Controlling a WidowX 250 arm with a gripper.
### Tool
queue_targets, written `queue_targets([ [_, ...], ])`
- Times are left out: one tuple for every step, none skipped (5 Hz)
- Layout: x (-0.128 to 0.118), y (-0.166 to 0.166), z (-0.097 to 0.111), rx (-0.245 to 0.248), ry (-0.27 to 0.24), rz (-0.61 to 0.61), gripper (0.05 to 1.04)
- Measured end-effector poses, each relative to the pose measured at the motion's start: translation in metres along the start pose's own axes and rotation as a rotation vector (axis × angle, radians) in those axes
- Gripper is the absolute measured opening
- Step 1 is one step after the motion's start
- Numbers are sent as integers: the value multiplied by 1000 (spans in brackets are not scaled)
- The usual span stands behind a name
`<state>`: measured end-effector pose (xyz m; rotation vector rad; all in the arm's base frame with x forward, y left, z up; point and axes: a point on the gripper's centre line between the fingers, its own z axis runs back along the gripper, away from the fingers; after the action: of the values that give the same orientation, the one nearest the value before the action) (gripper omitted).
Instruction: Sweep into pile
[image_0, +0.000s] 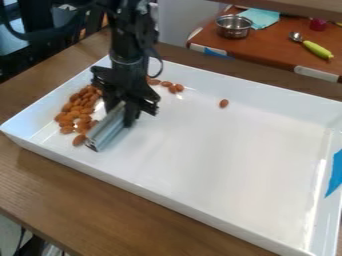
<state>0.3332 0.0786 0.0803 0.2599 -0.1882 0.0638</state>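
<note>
The black gripper hangs down into the left part of the white tray, shut on a silvery metal bar that serves as a sweeper. The bar's lower edge is at the tray floor, slanting toward the front left. A cluster of almonds lies left of the bar, along the tray's left side, some right against it. Behind the gripper, a few almonds sit near the back wall, partly hidden by the arm. One lone almond rests farther right.
The tray's raised walls surround the work area, with blue tape on the right wall. A wooden table carries the tray. Behind it, a second reddish table holds a metal pot, a cyan cloth and a spoon with a green-yellow handle.
</note>
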Motion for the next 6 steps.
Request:
queue_targets([
  [7, 29, -7, 79, -77, -63, 381],
  [3, 33, -8, 37, -71, -23, 381],
  [-1, 18, 4, -112, 19, 121, 381],
  [26, -4, 33, -208, -10, 247, 381],
  [39, -46, 55, -210, -40, 277, 381],
  [49, -85, 76, -165, -112, 284, 381],
])
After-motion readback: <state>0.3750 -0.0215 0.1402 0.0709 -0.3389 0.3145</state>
